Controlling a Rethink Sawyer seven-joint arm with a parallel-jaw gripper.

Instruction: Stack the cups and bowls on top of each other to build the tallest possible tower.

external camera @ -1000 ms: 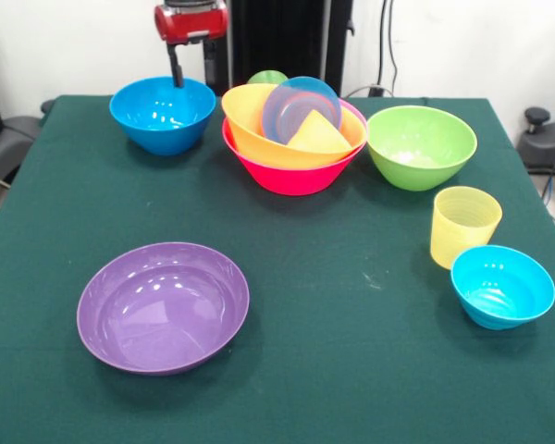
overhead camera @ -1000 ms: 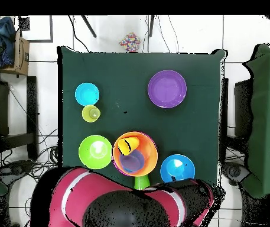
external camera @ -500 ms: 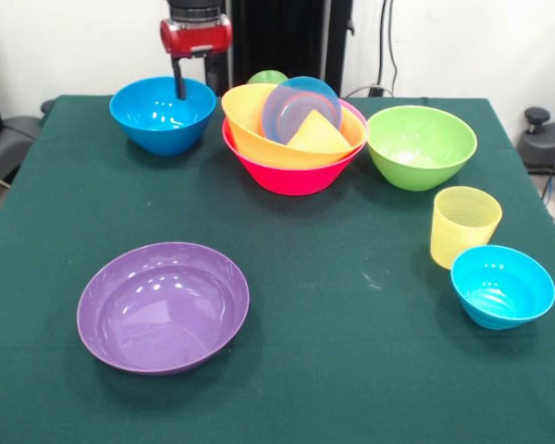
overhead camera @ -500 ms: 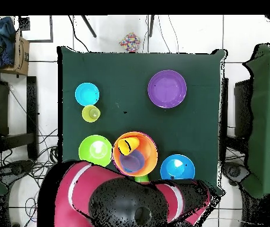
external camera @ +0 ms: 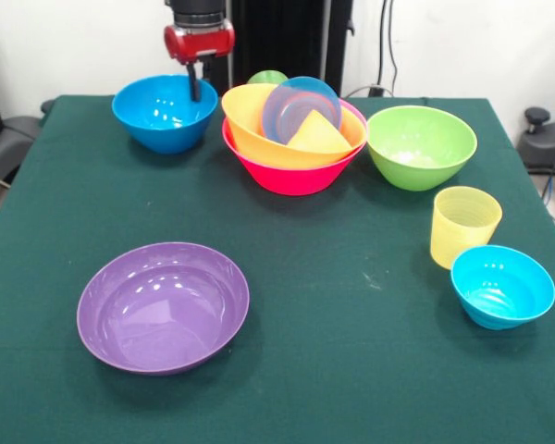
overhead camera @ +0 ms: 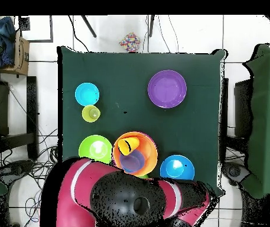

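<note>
Gripper point(external camera: 195, 90) at upper left of front view, one dark finger dipped inside medium blue bowl point(external camera: 165, 113) against its right rim; second finger only partly seen, just outside the rim, so cannot tell whether rim is pinched. Likely set for rim grasp.

Tower point(external camera: 294, 129) just right of it at top centre: pink bowl lowest, orange bowl nested, small blue bowl and yellow-orange cup tilted inside, green cup peeking behind.

Green bowl point(external camera: 421, 146), pale yellow cup point(external camera: 463, 226), small blue bowl point(external camera: 502, 286) along right side; purple bowl point(external camera: 163, 306) lower left.

Blue bowl near far table edge; short, clear path to tower.
</note>
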